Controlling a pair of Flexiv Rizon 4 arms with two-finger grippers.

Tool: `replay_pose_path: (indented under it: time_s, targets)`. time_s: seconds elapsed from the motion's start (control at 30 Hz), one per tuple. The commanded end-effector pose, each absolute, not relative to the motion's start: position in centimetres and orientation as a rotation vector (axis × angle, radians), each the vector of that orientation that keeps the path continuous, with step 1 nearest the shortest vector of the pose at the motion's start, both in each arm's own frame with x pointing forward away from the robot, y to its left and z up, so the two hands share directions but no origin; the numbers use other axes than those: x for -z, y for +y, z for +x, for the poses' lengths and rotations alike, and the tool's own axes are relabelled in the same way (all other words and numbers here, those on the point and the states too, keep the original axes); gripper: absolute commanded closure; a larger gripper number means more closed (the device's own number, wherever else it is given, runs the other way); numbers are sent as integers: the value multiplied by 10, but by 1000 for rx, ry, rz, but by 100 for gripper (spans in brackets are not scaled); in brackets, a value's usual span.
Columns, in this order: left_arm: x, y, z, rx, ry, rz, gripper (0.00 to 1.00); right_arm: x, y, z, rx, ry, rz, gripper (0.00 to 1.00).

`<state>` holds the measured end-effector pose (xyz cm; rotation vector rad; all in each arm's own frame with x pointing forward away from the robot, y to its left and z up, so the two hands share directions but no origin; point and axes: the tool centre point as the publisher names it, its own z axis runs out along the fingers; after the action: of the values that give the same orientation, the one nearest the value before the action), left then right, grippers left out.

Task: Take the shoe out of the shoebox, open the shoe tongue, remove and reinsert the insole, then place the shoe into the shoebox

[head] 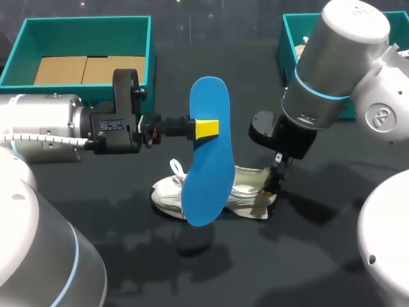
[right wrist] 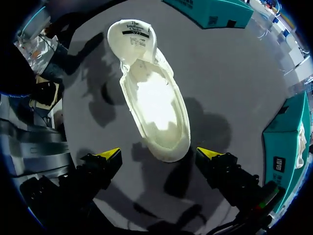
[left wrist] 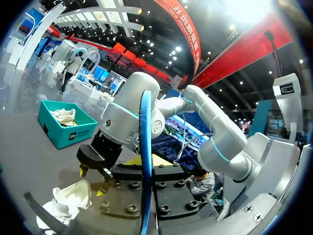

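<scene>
Blue insole already out, pinched upright by left gripper above white shoe lying on table, tongue folded open. Right gripper spread wide over heel, holding nothing. 2 steps left: reinserting insole, returning shoe to teal shoebox.

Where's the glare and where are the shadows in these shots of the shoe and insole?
Right wrist view: glare washes out the inside of the shoe; dark shadows lie beside it. Head view: faint shadow under the insole. Left wrist view: fisheye bends the edge-on insole.
</scene>
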<state>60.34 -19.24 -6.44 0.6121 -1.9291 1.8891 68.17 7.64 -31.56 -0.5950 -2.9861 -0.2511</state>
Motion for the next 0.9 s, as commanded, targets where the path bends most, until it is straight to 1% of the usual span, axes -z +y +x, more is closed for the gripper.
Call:
replay_pose_path:
  time_s: [0.03,0.43,0.73,0.9]
  targets:
    - [65,-196,604,-1892,-1927,613,100,315,82,679,140,-2993,-603,0]
    - [65,-196,604,-1892,-1927,613,100,312,93,679,135,-3028,-587,0]
    - [65,-196,604,-1892,-1927,613,100,298,124,694,135,-3087,-455,0]
    - [65,-196,604,-1892,-1927,613,100,304,137,705,133,-3103,-407,0]
